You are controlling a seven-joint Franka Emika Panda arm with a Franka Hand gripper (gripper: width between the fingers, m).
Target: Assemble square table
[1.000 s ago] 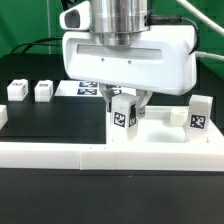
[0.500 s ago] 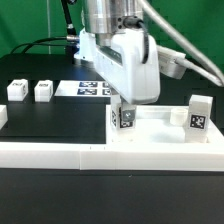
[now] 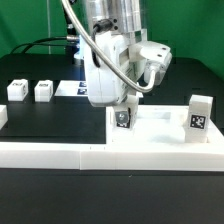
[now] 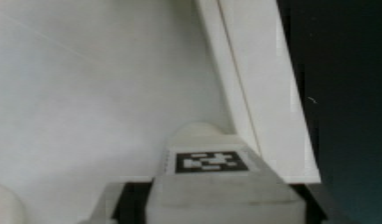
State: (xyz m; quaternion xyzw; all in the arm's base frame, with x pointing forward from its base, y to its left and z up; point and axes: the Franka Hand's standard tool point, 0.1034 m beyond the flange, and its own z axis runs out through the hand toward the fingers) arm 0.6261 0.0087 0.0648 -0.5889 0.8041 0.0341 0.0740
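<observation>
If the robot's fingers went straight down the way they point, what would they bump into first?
Probably the square tabletop. The fingers grip a leg block right over its corner, so the block would press into the tabletop before the fingers touch anything. Whether any gap is left underneath is unclear.

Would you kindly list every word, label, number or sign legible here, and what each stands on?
Words, numbers, brands: none readable in either view.
Black-and-white square tag, pattern only, no text: small white plastic leg block held in the claw.
Same kind of tag: white leg block at the exterior view's right.
Markings too small to read: two small white leg blocks at the exterior view's left.
Blurred tags: marker board.
</observation>
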